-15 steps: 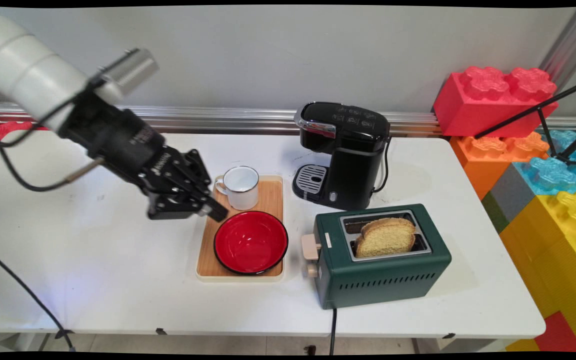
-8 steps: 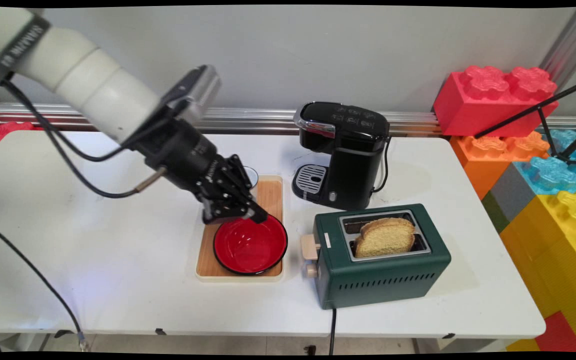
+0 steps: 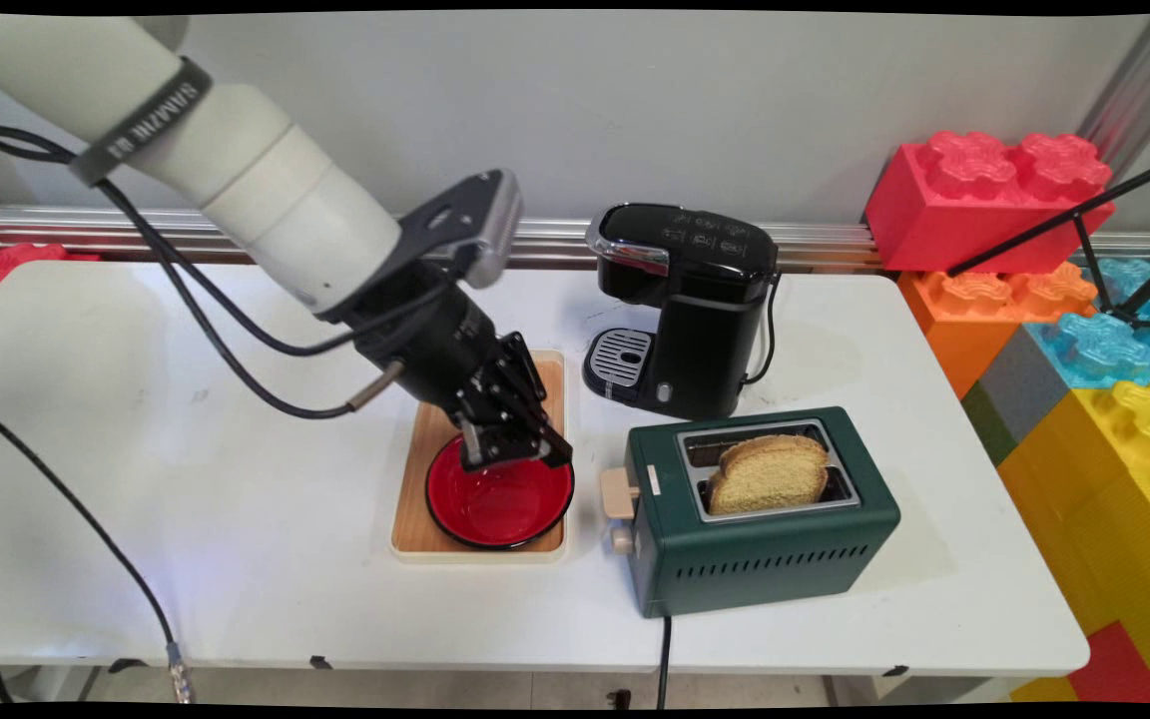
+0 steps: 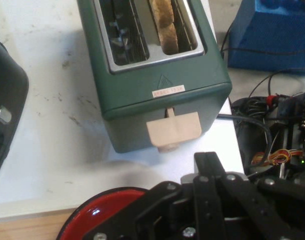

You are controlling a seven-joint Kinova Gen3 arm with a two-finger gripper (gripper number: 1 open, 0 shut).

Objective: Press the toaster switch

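My black gripper (image 3: pixel 527 455) hangs shut and holding nothing, just over the far rim of a red bowl (image 3: pixel 500 506) that sits on a wooden tray (image 3: pixel 413 519). In the hand view the closed fingertips (image 4: pixel 207 161) point at the beige lever (image 4: pixel 173 131) of a green toaster (image 4: pixel 157 80), with the red bowl (image 4: pixel 107 205) below them. The toaster (image 3: pixel 765 544) stands right of the tray with a slice of bread (image 3: pixel 770 469) in one slot. The arm covers the tray's far end.
A black coffee machine (image 3: pixel 695 300) stands behind the toaster, and its edge shows in the hand view (image 4: pixel 5 100). Big coloured toy blocks (image 3: pixel 1084 350) are stacked at the right. Black cables hang from the arm over the table's left half.
The arm has swung right, carrying the gripper from the tray's left edge to above the red bowl. It now hides the white mug on the tray's far end.
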